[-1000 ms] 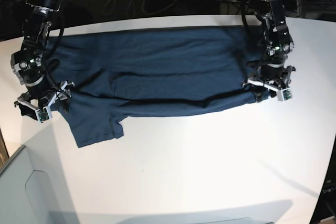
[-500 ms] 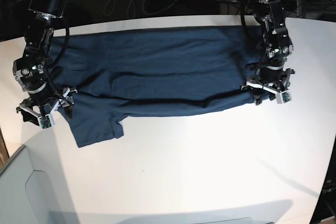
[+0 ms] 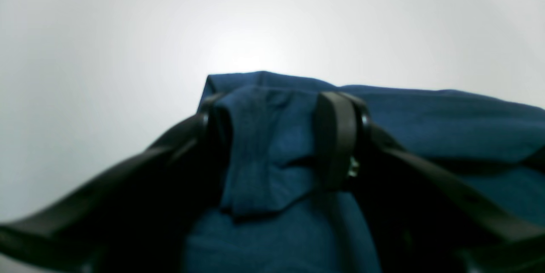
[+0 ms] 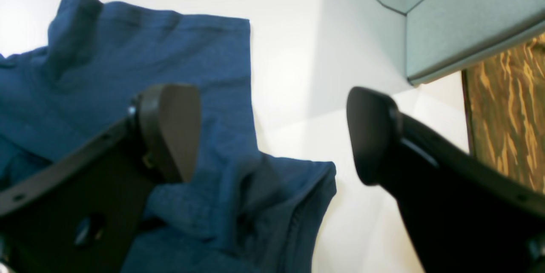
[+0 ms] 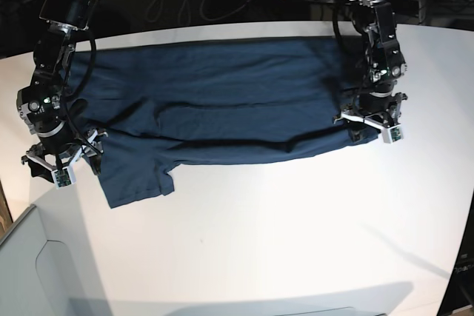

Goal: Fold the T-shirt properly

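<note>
Navy T-shirt (image 5: 222, 101) fold between left hand's part-open fingers.

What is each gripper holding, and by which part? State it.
Left gripper holds nothing yet, part open around a bunched fold at the T-shirt's edge. Right gripper is open, holding nothing.

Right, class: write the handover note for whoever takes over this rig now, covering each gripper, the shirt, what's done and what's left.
Left gripper: part open around a bunched corner of the T-shirt.
Right gripper: open, one finger over the shirt's edge, holding nothing.
T-shirt: spread wide across the white table, its front edge folded over along its length; one sleeve sticks out at the right gripper's end.
Done: that first lengthwise fold, it seems.
Left: tuck the sleeve, finish folding.
</note>
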